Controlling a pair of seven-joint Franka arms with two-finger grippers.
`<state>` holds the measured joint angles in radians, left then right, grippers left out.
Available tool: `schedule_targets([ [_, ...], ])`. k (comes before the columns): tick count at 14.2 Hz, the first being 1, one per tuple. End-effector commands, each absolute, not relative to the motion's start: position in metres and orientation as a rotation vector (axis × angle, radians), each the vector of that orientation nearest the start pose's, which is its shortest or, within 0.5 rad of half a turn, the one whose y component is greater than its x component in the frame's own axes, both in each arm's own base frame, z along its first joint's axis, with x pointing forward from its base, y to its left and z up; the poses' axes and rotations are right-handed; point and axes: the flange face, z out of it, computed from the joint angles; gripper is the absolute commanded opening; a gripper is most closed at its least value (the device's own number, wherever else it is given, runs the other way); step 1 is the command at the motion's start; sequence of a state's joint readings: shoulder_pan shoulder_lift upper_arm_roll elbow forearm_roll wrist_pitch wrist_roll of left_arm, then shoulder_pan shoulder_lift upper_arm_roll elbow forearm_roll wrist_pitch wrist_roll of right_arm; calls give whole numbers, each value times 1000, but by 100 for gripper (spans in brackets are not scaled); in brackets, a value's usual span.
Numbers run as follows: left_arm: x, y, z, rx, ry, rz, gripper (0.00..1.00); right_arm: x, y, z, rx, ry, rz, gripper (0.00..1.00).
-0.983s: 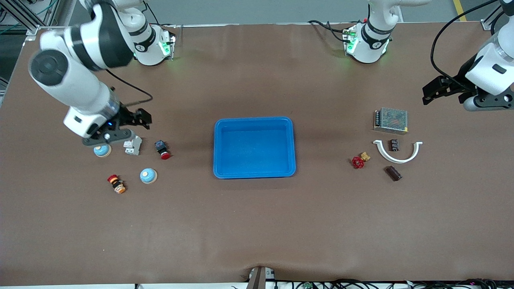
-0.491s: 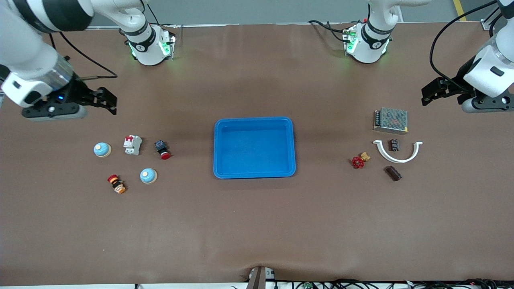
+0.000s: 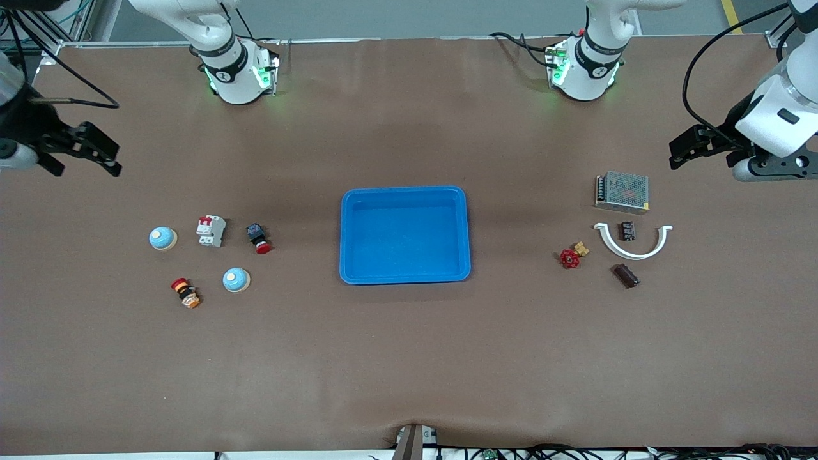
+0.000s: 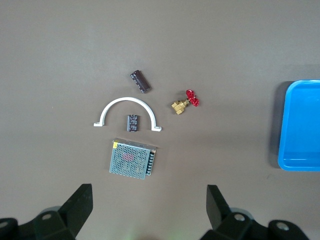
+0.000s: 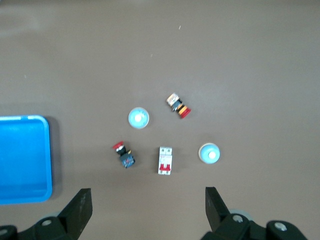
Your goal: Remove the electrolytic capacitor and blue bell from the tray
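Two light-blue bells (image 3: 162,238) (image 3: 236,280) lie toward the right arm's end of the table, also visible in the right wrist view as one bell (image 5: 138,118) and the other (image 5: 209,153). Two dark capacitors (image 3: 627,230) (image 3: 625,276) lie toward the left arm's end; the left wrist view shows one capacitor (image 4: 133,122) inside a white arc and the other capacitor (image 4: 140,81) outside it. A blue tray (image 3: 353,255) sits mid-table with nothing in it. My right gripper (image 3: 83,163) (image 5: 148,210) hangs open and holds nothing. My left gripper (image 3: 706,156) (image 4: 149,210) is also open, over bare table by the power supply.
Beside the bells are a white circuit breaker (image 3: 211,230), a red push button (image 3: 258,237) and an emergency-stop button (image 3: 185,292). Around the capacitors are a meshed power supply (image 3: 622,191), a white arc clamp (image 3: 632,243) and a red-handled brass valve (image 3: 572,255).
My right gripper has pulled away from the bell beside the circuit breaker, out toward its own end of the table. The left gripper has barely shifted. Nothing on the table has moved.
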<state>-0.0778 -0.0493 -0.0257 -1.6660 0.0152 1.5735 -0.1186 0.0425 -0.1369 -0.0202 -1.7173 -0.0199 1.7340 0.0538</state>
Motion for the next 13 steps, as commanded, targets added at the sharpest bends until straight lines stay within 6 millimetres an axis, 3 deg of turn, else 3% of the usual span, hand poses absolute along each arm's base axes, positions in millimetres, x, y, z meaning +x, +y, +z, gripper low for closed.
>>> schedule_targets([
  [1,537,-56,611,-3131,-10,56,100,534,-13,683,-3134,122,-348,100],
  [9,537,-54,609,-3131,-17,61,100,534,-14,695,-3127,132,-384,100],
  [13,537,-54,609,-3131,-17,61,100,533,-1,699,-3122,100,-396,100],
])
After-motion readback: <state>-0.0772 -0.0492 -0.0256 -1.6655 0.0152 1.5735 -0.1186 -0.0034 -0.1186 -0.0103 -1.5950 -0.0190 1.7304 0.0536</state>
